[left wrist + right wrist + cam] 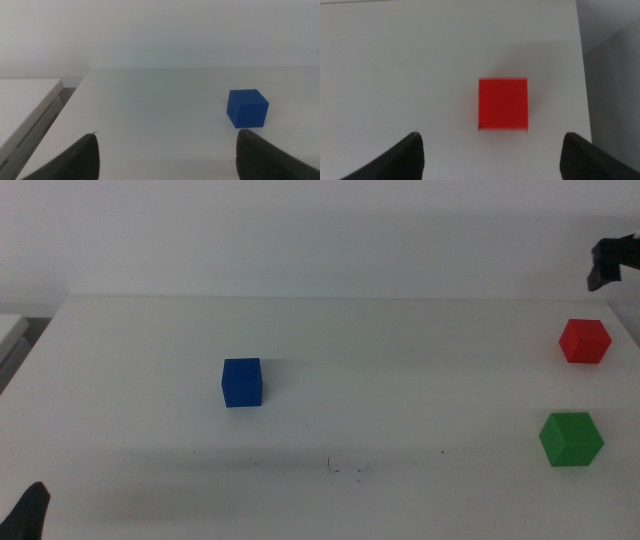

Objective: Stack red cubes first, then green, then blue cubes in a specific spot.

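Note:
The red cube (584, 340) sits on the white table at the far right. In the right wrist view the red cube (503, 104) lies below and between the wide-open jaws of my right gripper (492, 150). That gripper (612, 262) hovers above the cube at the upper right of the middle view. The green cube (571, 439) sits nearer, at the right. The blue cube (242, 382) stands left of centre and shows in the left wrist view (247, 108). My left gripper (167, 155) is open and waits at the bottom left corner (25, 515). The marked spot (345, 469) is bare.
The table's right edge (581, 75) runs close beside the red cube, with a drop beyond it. A pale ledge (27, 107) lies off the table's left side.

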